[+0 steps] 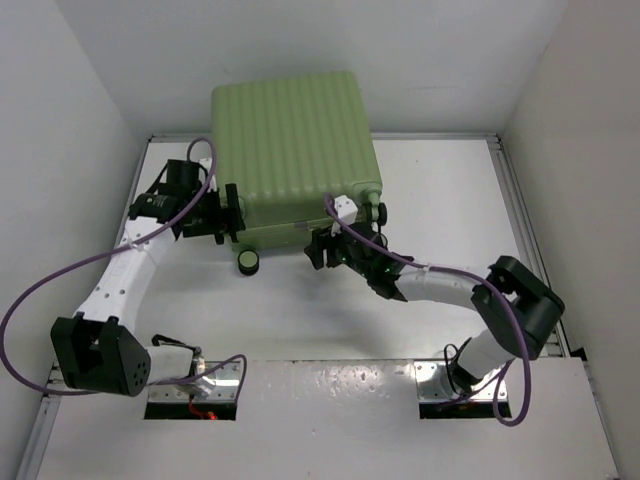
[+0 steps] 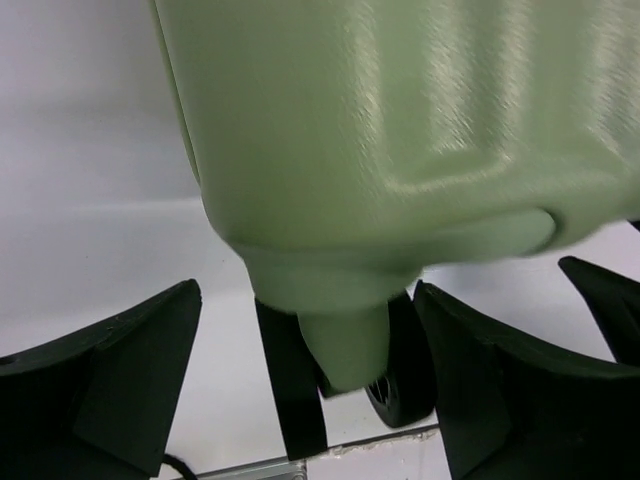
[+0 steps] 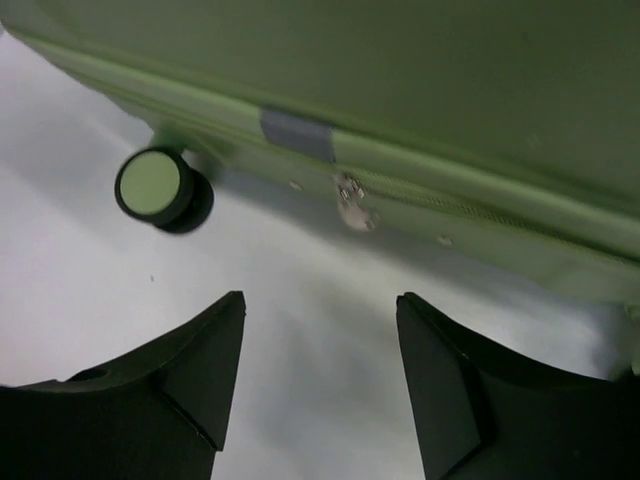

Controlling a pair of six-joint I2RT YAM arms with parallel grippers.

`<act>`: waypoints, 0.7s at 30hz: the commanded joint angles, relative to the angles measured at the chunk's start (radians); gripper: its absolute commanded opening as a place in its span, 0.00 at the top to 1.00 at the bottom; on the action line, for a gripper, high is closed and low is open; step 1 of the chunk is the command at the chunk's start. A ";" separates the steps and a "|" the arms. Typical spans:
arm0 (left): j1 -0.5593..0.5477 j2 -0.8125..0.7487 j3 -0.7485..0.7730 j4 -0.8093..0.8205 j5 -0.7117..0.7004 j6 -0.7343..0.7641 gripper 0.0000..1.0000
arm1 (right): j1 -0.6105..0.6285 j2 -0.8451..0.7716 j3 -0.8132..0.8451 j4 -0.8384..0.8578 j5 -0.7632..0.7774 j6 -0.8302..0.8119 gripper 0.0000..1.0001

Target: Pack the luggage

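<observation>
Closest to my wrist cameras are the black fingers. The right gripper (image 3: 320,300) is released, with only bare white table (image 3: 300,400) between its tips. The left gripper (image 2: 305,295) is spread wide as well; a wheel strut of the luggage (image 2: 400,120) stands between its fingers, and I see no squeeze on it. Just past the right gripper I see a black-and-green wheel (image 3: 150,185), then a zipper pull (image 3: 350,205) on the closed seam. From overhead, both arms reach out from their bases at the near edge. The left one sits at the suitcase's near-left corner, the right one at its near edge toward the right. The luggage lies ribbed shell up at the table's far middle, wheels toward me.
</observation>
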 commanded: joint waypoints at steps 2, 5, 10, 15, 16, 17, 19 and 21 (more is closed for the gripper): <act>-0.004 0.030 0.018 0.034 -0.010 -0.036 0.08 | 0.027 0.061 0.100 0.086 0.091 0.008 0.38; -0.004 0.049 0.018 0.034 -0.001 -0.055 0.08 | 0.031 0.104 0.139 0.074 0.140 0.023 0.39; -0.004 0.058 0.027 0.034 0.021 -0.064 0.08 | 0.030 0.185 0.188 0.058 0.195 0.035 0.42; 0.005 0.069 0.027 0.034 0.039 -0.064 0.08 | 0.022 0.243 0.240 0.060 0.212 0.037 0.50; 0.005 0.078 0.027 0.034 0.039 -0.064 0.08 | 0.015 0.249 0.246 0.065 0.210 0.032 0.56; 0.005 0.078 0.027 0.034 0.039 -0.064 0.08 | 0.011 0.260 0.252 0.077 0.207 0.017 0.59; 0.005 0.078 0.027 0.034 0.039 -0.064 0.08 | -0.004 0.265 0.257 0.080 0.201 0.003 0.74; 0.014 0.078 0.027 0.034 0.051 -0.073 0.08 | -0.021 0.256 0.252 0.100 0.178 -0.029 0.81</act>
